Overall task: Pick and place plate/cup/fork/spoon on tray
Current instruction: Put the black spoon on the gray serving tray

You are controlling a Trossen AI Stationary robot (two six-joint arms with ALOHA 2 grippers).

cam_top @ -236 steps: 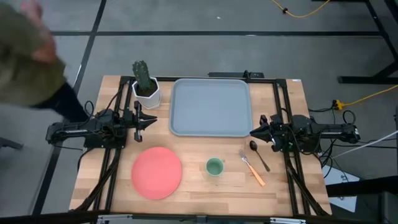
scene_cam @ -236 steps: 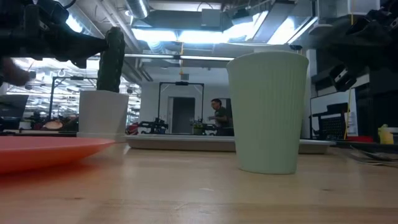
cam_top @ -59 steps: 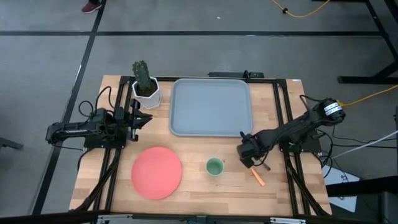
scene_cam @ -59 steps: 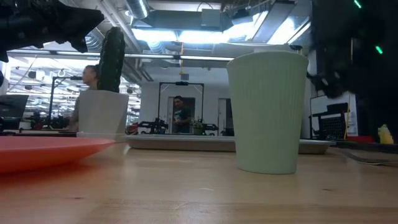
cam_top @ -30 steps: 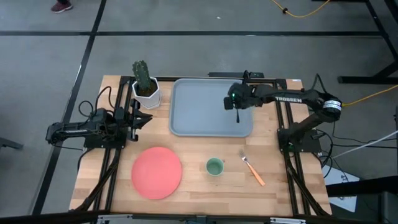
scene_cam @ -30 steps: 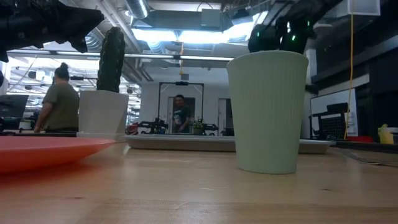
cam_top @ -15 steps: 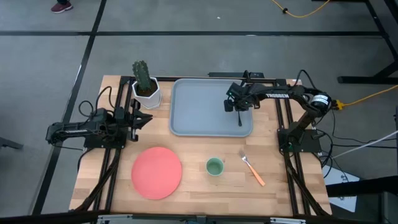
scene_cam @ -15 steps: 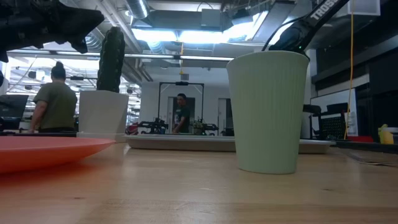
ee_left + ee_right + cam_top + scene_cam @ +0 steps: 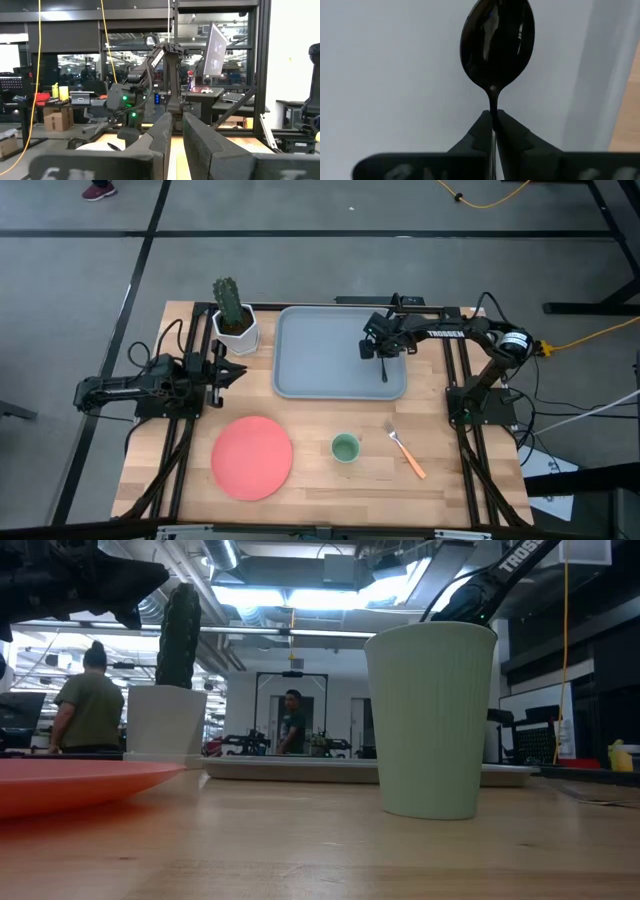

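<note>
1. One item is in transit: right end effector pinches the spoon over the tray, near its right rim.
2. Plate, cup and fork lie on the desk below the tray, unplaced.
3. Left end effector, left of the tray, idles with fingers slightly parted.

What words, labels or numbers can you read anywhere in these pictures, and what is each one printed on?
"TROSSEN": white letters along the forearm of the dark right arm, seen from above; the same lettering shows partly, cut off, at the top edge of the table-level view.
The raised marks on the dark bar in both wrist views are too blurred to read.
Nothing else is legible.
</note>
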